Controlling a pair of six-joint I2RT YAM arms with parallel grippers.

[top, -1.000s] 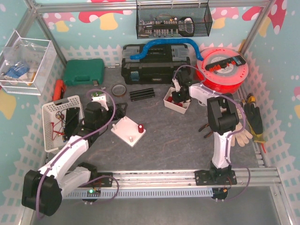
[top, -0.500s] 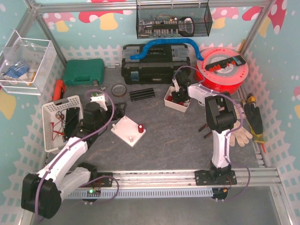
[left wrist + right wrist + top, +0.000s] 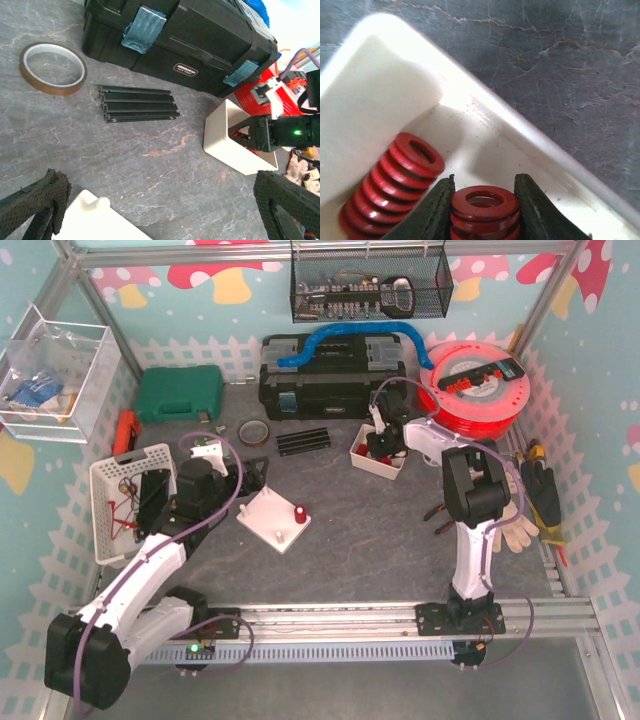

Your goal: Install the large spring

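Observation:
My right gripper is inside the white bin at the back centre. It is shut on a red spring, which stands upright between the fingers. A longer red spring lies tilted in the bin to its left. The white peg plate lies mid-table with a small red spring on one peg. A corner of the plate with a bare white peg shows in the left wrist view. My left gripper is open and empty above the plate's far edge.
A black toolbox, black rail pieces, a tape roll and a green case lie at the back. A red filament spool stands back right. A white basket is at the left, gloves at the right.
The right gripper has shifted slightly within the bin. The left arm has edged a little to the left. Nothing else moved.

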